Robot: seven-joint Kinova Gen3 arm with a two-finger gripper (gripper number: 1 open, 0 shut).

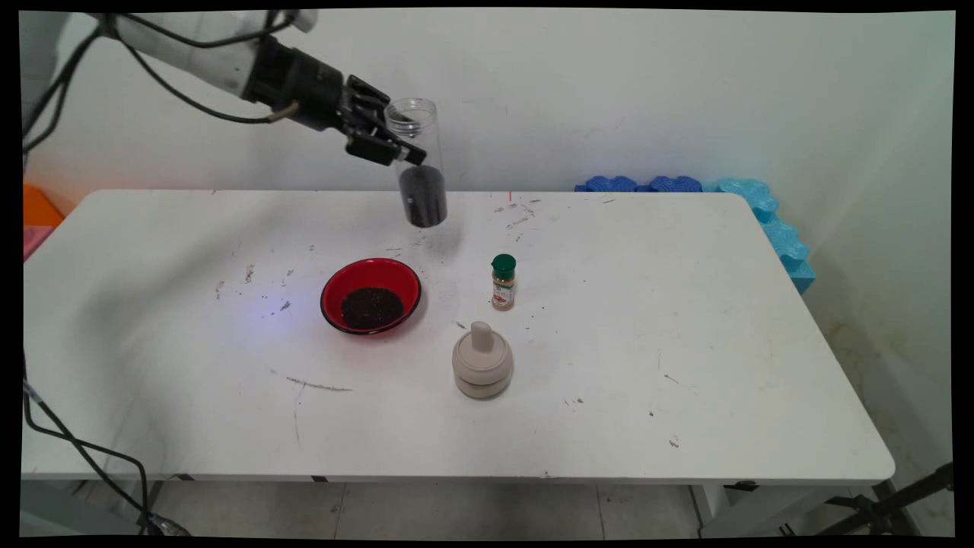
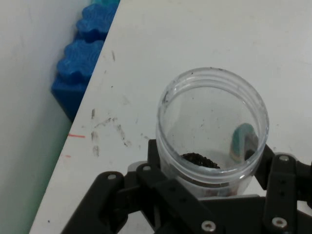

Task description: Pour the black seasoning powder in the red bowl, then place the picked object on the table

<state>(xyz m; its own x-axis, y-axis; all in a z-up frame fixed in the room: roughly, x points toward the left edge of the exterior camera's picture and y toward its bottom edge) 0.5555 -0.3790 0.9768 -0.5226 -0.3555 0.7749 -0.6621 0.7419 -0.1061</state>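
An orange and pink object (image 1: 36, 221) sits just past the white counter's (image 1: 685, 342) left end, cut off by the frame edge. Above the counter's far side, the arm's black tool (image 1: 397, 141) reaches in from the upper left and pinches a clear plastic jar (image 1: 420, 164) near its open top, holding it upright in the air, well above the surface. The jar's lower part is filled with dark grains (image 1: 423, 196); the upper part is see-through and open at the mouth. Seen from the hand, the jar (image 2: 212, 131) stands between the black fingers (image 2: 280, 192), its rim wide open, a little of the dark fill (image 2: 201, 160) visible at the bottom, and the counter's (image 2: 195, 39) scuffed far edge beyond it. Below the jar and a little to its left, a red bowl (image 1: 370, 295) rests on the counter with a heap of the same dark grains (image 1: 372, 307) in its middle. To the right of the bowl stands a small spice bottle (image 1: 503, 282) with a green cap, upright and apart from it. Nearer the front edge, just below the bottle, sits a squat beige lidded pot (image 1: 482, 371) with a knob on top. Along the wall at the counter's far right corner lie blue foam pieces (image 1: 761, 221) (image 2: 80, 63), seen from the hand as a dark and a lighter blue stack beside the counter's edge.
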